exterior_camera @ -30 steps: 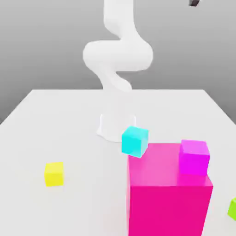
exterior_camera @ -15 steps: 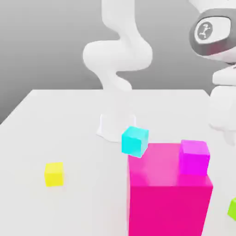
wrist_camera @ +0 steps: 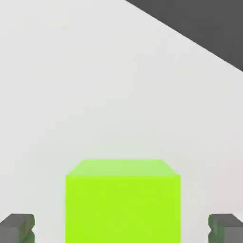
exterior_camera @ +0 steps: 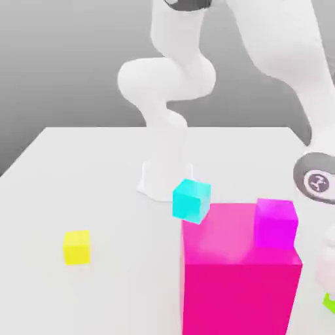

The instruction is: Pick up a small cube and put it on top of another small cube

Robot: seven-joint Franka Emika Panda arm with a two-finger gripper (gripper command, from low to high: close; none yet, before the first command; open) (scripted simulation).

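The small lime-green cube (wrist_camera: 122, 204) rests on the white table, and my gripper (wrist_camera: 121, 228) is lowered around it. One dark fingertip (wrist_camera: 17, 228) stands on each side of the cube, each with a visible gap to its face, so the gripper is open and not touching it. In the exterior view the arm reaches down at the right edge, and its hand covers most of the lime-green cube (exterior_camera: 329, 303), leaving a sliver. A small yellow cube (exterior_camera: 76, 246) sits apart on the exterior view's left.
A tall magenta block (exterior_camera: 239, 275) stands just left of my hand in the exterior view, with a smaller magenta cube (exterior_camera: 275, 222) on top. A cyan cube (exterior_camera: 191, 200) is also on top of the block, at its back left corner. The table edge (wrist_camera: 190, 35) lies beyond the cube.
The arm swung in from the upper right and came down over the lime-green cube, now mostly hidden behind the hand. The other cubes have not moved.
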